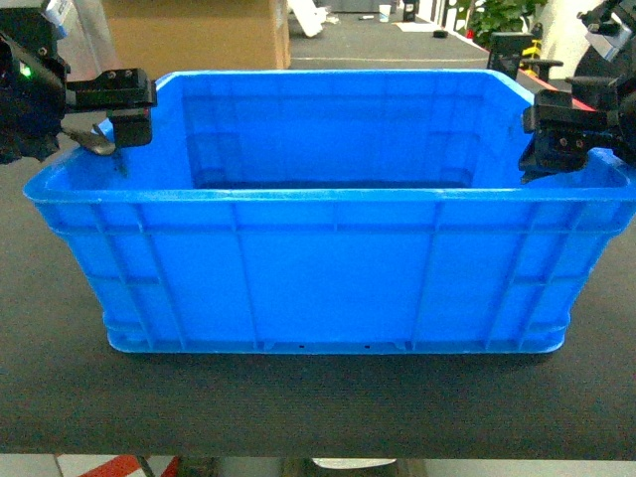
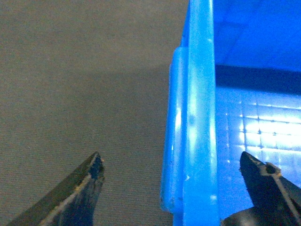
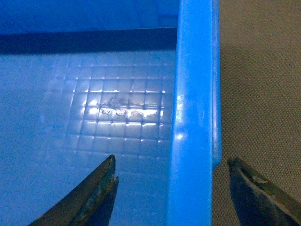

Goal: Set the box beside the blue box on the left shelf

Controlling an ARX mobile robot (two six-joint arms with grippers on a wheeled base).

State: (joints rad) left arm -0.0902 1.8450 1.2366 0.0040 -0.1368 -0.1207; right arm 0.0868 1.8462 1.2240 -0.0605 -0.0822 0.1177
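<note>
The box (image 1: 328,268), a big bright-blue ribbed crate, stands upright and empty on the dark table (image 1: 298,407). My left gripper (image 1: 111,144) is open over the crate's left rim (image 2: 200,117). One finger (image 2: 91,176) hangs outside over the table, the other (image 2: 256,174) inside, and neither touches the rim. My right gripper (image 1: 556,159) is open the same way across the right rim (image 3: 195,94), with one finger (image 3: 106,176) inside and one (image 3: 242,174) outside. The other blue box and the left shelf are out of view.
A cardboard carton (image 1: 199,30) stands behind the crate at the back left. Further back are another dark table with small items (image 1: 388,25) and a green plant (image 1: 497,15). The table's front edge (image 1: 318,455) runs close below the crate.
</note>
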